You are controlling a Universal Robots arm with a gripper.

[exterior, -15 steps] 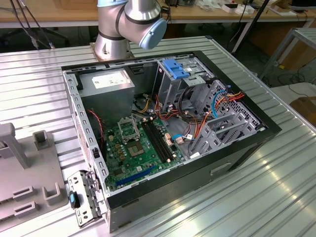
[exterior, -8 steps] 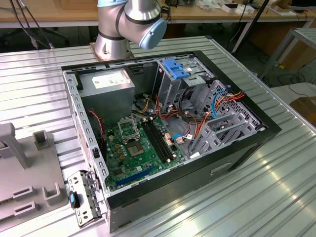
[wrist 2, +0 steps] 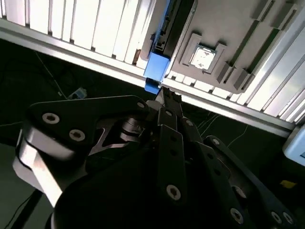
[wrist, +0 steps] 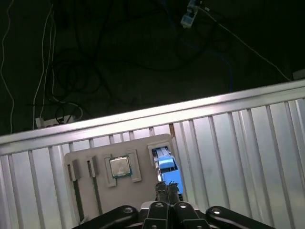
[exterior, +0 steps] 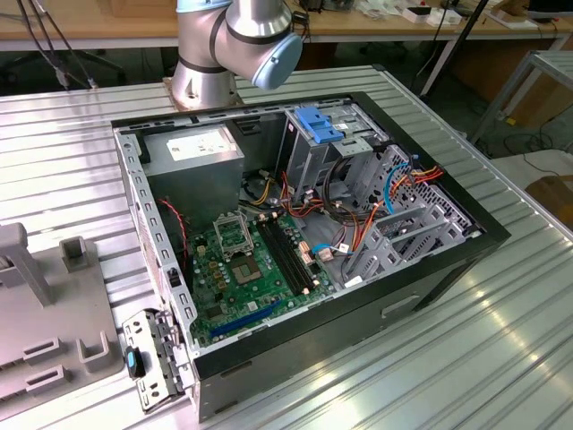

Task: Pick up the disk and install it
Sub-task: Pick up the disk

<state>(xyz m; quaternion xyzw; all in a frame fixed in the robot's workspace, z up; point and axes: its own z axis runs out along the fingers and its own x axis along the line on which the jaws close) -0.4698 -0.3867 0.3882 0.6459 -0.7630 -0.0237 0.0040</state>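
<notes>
The disk (wrist: 167,167), a dark slab with bright blue rails, stands on edge in a slot of a grey fixture plate (wrist: 95,191) on the ribbed metal table. In the second wrist view its blue end (wrist 2: 155,71) points toward the table's edge. My gripper (wrist: 167,191) hangs well above that blue end, its black fingers pressed together with nothing between them. The same tips (wrist 2: 167,98) show just off the disk's end in the second wrist view. The open computer case (exterior: 483,237) lies on its side, with a grey drive cage (exterior: 313,157) inside.
A blue bracket (exterior: 318,121) sits on top of the cage. A square processor chip (wrist: 120,167) rests in the fixture plate beside the disk's slot. Loose cables crowd the case to the right of the cage. Dark floor with cords lies beyond the table's edge (wrist: 143,117).
</notes>
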